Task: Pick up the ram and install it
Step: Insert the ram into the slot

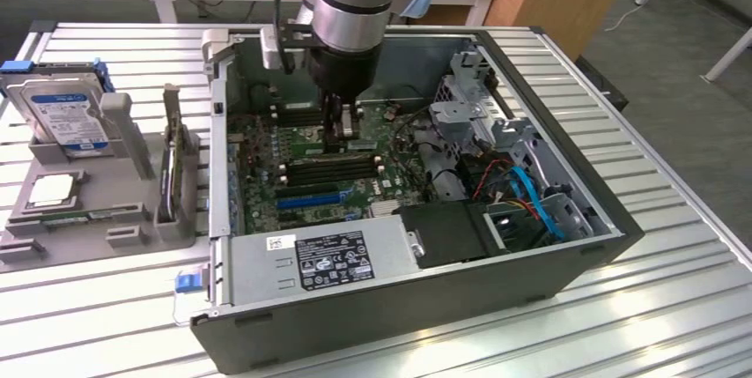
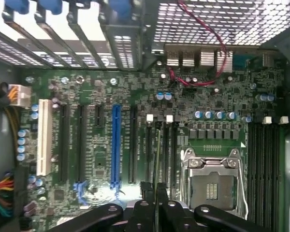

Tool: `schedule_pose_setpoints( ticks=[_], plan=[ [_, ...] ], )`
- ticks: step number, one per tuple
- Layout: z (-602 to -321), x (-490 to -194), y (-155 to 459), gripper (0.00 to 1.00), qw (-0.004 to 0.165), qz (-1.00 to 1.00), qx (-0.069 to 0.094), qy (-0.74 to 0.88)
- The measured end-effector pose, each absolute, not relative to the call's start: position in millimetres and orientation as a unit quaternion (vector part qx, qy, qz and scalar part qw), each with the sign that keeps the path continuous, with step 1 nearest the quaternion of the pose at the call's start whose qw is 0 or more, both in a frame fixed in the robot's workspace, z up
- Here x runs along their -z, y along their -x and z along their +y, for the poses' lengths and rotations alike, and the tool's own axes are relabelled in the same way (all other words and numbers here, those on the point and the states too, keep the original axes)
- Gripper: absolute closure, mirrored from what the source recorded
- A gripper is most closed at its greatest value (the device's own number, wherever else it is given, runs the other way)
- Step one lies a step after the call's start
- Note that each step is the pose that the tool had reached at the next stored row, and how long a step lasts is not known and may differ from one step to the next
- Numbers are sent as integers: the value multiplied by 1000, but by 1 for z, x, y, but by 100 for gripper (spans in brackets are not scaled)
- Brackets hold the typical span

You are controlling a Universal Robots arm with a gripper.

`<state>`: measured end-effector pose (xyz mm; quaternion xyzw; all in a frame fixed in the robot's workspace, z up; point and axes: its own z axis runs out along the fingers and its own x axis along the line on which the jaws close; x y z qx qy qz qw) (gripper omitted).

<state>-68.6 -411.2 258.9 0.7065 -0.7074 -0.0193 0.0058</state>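
Holding thin green ram [image 2: 156, 150] edge-on w/ pincer [image 2: 154, 188].

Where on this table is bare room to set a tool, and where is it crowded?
Bare slats of the silver table lie on the exterior view's right of the dark computer case, and in front of the grey parts holder. Inside the case is crowded: the gripper holds the thin green ram over the green motherboard.
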Motion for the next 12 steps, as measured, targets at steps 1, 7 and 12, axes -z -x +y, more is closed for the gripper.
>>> schedule_pose_setpoints(
  ticks=[1, 7, 12],
  plan=[
    [-409, -257, 69, 87, 6, -707, 19, -706],
    [-400, -250, 75, 87, 9, -708, 15, -706],
    [-403, -249, 75, 87, 9, -705, 15, -709]
  ],
)
